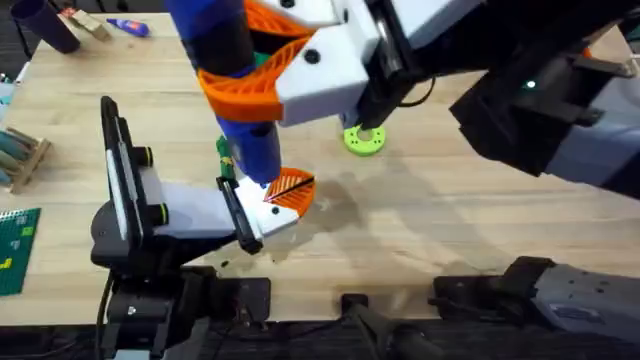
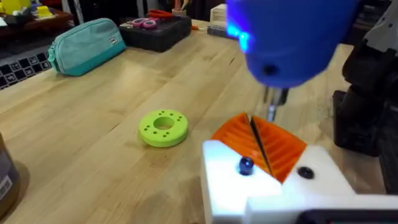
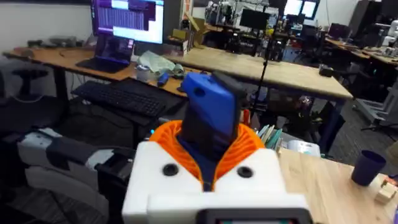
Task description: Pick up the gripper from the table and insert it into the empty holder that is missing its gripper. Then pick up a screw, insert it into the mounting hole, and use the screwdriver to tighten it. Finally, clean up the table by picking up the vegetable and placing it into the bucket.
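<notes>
You see a blue screwdriver (image 1: 240, 90) with a black band, an orange ribbed gripper (image 1: 290, 190), and a pale wood-grained table (image 1: 450, 220).

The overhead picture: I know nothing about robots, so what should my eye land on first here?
First, the fat blue screwdriver held upright in the right gripper's orange-and-white jaws, over the left half of the table. Its tip points down at the small orange-ribbed gripper seated in the white holder. Beside that, a bright green ring lies on the wood mid-table.

The screwdriver (image 1: 240, 90) leaves the green vegetable (image 1: 224, 150) in view beside it; its top is cut off.
</notes>
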Robot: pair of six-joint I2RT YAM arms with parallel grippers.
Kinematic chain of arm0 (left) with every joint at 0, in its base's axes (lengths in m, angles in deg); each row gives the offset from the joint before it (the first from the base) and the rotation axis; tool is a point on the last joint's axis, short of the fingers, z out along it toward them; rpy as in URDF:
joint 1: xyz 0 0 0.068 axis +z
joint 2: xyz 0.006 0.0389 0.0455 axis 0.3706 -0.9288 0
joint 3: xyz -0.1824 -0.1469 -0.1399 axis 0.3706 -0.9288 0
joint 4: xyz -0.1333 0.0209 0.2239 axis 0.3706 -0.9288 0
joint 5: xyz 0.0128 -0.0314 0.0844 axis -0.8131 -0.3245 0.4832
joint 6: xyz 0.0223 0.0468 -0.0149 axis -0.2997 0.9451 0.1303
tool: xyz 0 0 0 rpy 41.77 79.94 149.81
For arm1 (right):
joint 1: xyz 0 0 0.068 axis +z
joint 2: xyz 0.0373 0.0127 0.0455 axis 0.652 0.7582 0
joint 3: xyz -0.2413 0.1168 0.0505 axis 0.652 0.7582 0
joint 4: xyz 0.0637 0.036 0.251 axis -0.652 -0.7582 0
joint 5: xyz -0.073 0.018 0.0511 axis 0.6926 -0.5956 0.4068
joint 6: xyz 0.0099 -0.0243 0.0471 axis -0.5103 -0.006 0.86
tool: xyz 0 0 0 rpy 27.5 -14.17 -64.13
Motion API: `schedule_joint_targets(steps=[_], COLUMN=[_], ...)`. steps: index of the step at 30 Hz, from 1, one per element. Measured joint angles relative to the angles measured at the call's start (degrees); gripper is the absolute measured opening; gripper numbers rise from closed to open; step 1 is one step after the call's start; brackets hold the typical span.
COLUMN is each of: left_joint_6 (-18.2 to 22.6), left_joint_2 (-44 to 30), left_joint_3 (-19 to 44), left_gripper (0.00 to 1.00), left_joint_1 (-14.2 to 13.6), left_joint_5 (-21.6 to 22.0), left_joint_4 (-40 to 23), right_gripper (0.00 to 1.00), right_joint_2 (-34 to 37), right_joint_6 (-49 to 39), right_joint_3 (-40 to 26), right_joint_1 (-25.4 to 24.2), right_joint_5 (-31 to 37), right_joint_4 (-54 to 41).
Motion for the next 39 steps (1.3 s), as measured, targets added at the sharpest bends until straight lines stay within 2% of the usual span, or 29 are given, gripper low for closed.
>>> schedule_joint_targets(steps=[12, 39], left_joint_6=[0.0, 0.0], left_joint_2=[0.0, 0.0], left_joint_3=[0.0, 0.0], left_gripper=[0.009, 0.009], left_joint_1=[0.0, 0.0], left_joint_5=[0.0, 0.0], left_joint_4=[0.0, 0.0], right_gripper=[0.048, 0.047], right_joint_2=[1.4, 3.5], right_joint_6=[-3.3, -4.9], right_joint_3=[0.0, 0.0], right_joint_1=[0.5, 1.8], right_joint_5=[0.0, 0.0], right_joint_4=[0.0, -1.1])
